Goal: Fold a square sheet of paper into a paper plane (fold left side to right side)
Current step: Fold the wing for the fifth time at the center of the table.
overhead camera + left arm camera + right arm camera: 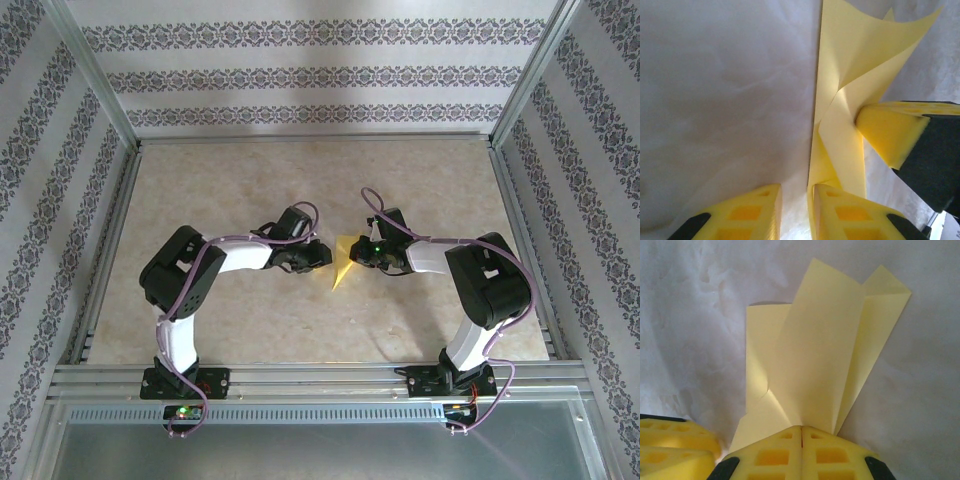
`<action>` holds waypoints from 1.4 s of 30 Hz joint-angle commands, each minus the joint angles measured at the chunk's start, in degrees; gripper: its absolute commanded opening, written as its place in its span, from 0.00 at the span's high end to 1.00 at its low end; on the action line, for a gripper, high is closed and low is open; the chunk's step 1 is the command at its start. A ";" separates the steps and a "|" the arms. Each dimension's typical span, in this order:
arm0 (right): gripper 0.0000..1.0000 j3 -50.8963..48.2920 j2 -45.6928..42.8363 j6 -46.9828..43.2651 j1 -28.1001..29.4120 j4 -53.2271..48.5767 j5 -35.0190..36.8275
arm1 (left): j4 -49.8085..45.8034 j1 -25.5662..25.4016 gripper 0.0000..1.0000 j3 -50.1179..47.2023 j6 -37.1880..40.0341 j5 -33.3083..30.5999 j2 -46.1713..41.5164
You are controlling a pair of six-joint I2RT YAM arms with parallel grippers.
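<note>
Right gripper (pixel 801 432) jaws are pressed together on the paper (pixel 815 350), pinching its right edge, likely to anchor the creases while a flap stands up. Just beside the paper's other edge, left gripper (pixel 797 194) jaws stand slightly apart, gripping nothing, apparently free to push the left flap across. The half-folded paper sits between both grippers, mid-way across the table (pixel 230 190).

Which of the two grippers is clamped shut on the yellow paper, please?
The right gripper: its fingers meet on the paper. The left gripper shows a gap between its fingers.
</note>
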 commanded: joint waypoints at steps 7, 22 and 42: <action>1.00 -2.31 1.99 -1.30 0.94 -5.40 2.40 | -9.44 -0.46 0.85 1.17 4.35 3.63 -8.50; 1.00 -2.49 1.56 -1.34 1.29 -5.92 2.51 | -16.43 -5.36 0.90 10.95 7.27 8.44 0.15; 1.00 -2.14 1.64 -1.52 1.73 -6.45 3.01 | -16.08 -5.36 0.90 9.81 7.87 6.27 4.38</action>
